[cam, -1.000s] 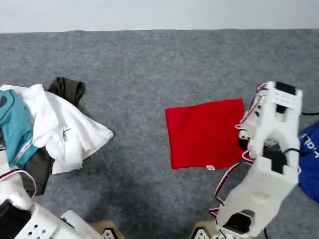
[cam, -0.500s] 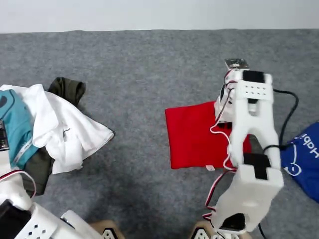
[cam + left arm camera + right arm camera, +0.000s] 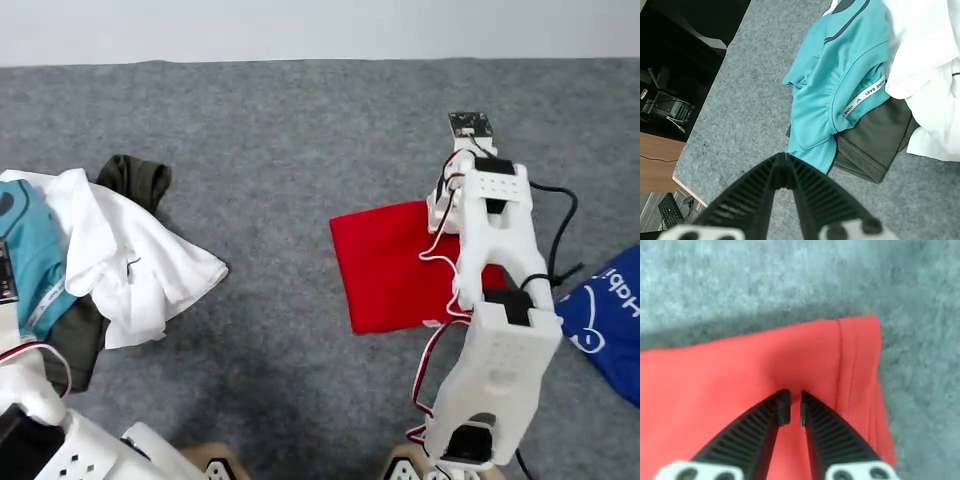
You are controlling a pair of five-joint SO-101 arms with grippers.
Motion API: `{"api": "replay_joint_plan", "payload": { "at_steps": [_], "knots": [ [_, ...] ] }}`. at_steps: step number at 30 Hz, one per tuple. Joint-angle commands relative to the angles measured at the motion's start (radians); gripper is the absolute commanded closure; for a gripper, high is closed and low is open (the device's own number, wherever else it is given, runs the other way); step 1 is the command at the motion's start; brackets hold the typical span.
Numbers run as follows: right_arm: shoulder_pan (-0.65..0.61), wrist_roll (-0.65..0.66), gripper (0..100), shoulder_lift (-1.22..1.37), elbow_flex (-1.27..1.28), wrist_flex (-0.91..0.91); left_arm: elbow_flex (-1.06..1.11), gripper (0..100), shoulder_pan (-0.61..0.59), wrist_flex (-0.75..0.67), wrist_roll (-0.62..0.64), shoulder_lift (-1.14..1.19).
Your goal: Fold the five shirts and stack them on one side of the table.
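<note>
**One shirt folded, no stack yet**

Folded red shirt lies at 3 o'clock. Right gripper presses on it near one corner. Left gripper, closed and empty, hangs over the unfolded teal shirt, white shirt and olive shirt heaped at 9 o'clock. Blue shirt lies at 4 o'clock, fold unclear.

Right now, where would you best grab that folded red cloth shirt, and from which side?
Probably the far corner of the folded red cloth shirt, by the stitched hem, where the right gripper presses on it, coming straight down from above. It lies flat on the grey carpet, so only a pinched-up edge offers a hold.
</note>
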Motion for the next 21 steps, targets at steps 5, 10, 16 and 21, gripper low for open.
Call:
{"api": "replay_joint_plan", "payload": {
  "at_steps": [5,10,16,21],
  "knots": [
    [0.016,0.005,94.9,-0.225,-0.110,0.289,-0.027,100,0.002,-0.014,-0.009,0.002],
    [0.022,0.003,94.9,-0.252,-0.110,0.458,0.007,100,0.044,-0.006,-0.008,-0.003],
    [0.022,-0.063,96.7,-0.268,-0.115,0.616,0.019,100,0.235,0.044,-0.006,-0.003],
    [0.047,-0.213,98.6,-0.406,-0.112,0.627,0.107,100,0.362,0.038,-0.006,-0.003]
  ]
}}
